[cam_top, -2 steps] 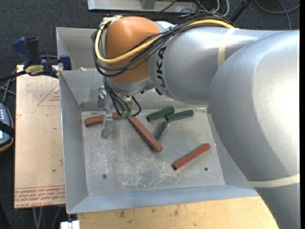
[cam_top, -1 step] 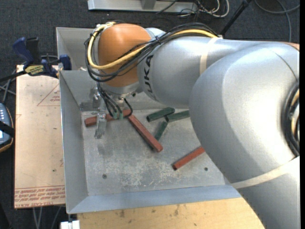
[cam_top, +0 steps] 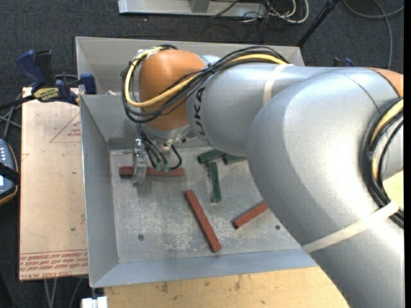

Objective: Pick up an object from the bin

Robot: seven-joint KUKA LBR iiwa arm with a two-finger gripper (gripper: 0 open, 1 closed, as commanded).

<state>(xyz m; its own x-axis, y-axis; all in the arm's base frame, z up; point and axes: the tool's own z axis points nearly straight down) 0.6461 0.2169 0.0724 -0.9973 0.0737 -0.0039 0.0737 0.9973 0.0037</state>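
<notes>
dark carpet floor (cables strewn), metal stand base

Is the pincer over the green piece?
No, the pincer is down at a reddish-brown bar; the green piece lies apart, to its right.

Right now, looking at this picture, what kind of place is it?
Probably a robot lab or workshop. A big grey robot arm reaches into a grey metal bin holding loose red-brown sticks, and cables trail across the dark floor behind it.
</notes>
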